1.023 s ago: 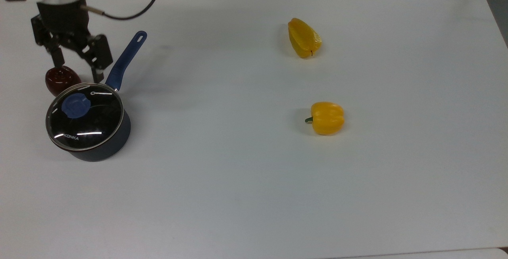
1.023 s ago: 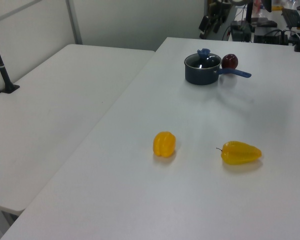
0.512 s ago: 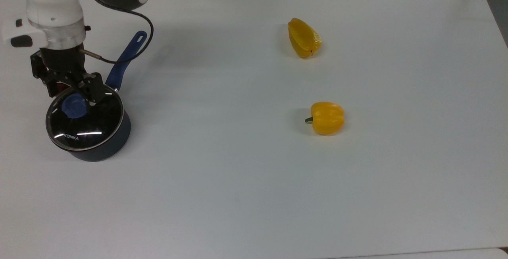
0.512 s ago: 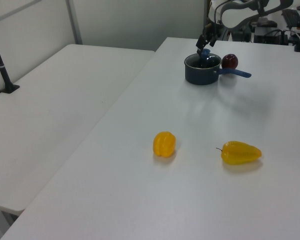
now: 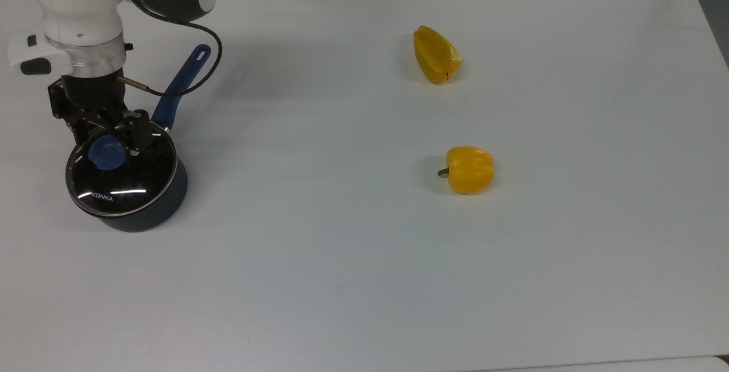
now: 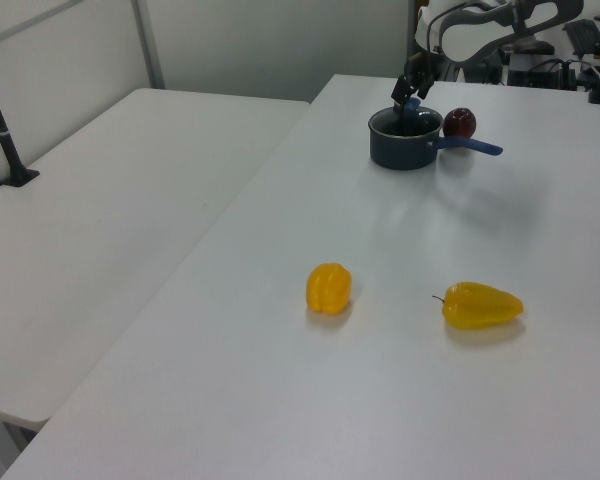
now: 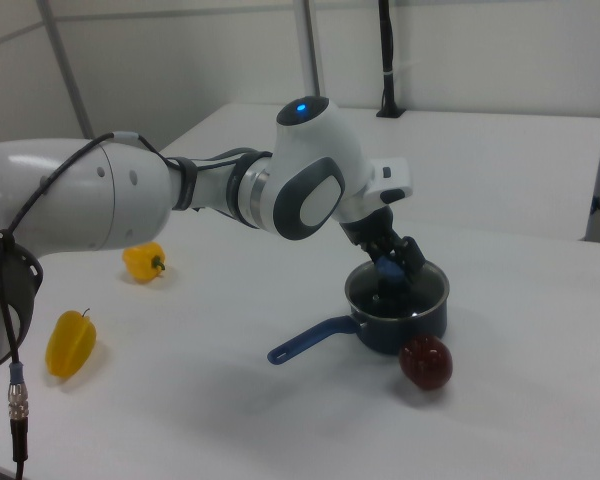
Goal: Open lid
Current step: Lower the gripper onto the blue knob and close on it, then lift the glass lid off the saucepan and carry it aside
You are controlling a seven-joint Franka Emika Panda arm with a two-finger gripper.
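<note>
One white tabletop (image 5: 364, 281) carries everything here, and over the top view's left edge the white Franka arm (image 5: 80, 7) reaches down toward it. Below the arm sits a dark saucepan (image 5: 151, 209) with a blue handle (image 5: 182, 84) that points toward the top view's upper right. The lid (image 5: 128, 181), a clear glass disc with a thin metal rim and white KONKA lettering, lies flat and closed on the saucepan's rim. At the lid's centre is the blue knob (image 5: 106, 154), and the end effector (image 5: 107, 139) is down at it, one black finger on each side of the knob; the fingers are spread a little wider than the knob, and whether they press against it cannot be told. In the right view the end effector (image 7: 392, 268) stands just over the saucepan's mouth (image 7: 395, 290).

Well apart from the saucepan, toward the top view's right, lie two yellow peppers: a long pointed one (image 5: 435, 54) farther up and a rounder one (image 5: 468, 169) with a green stem lower down. A dark red fruit (image 7: 425, 362) rests just beside the saucepan in the right view.
</note>
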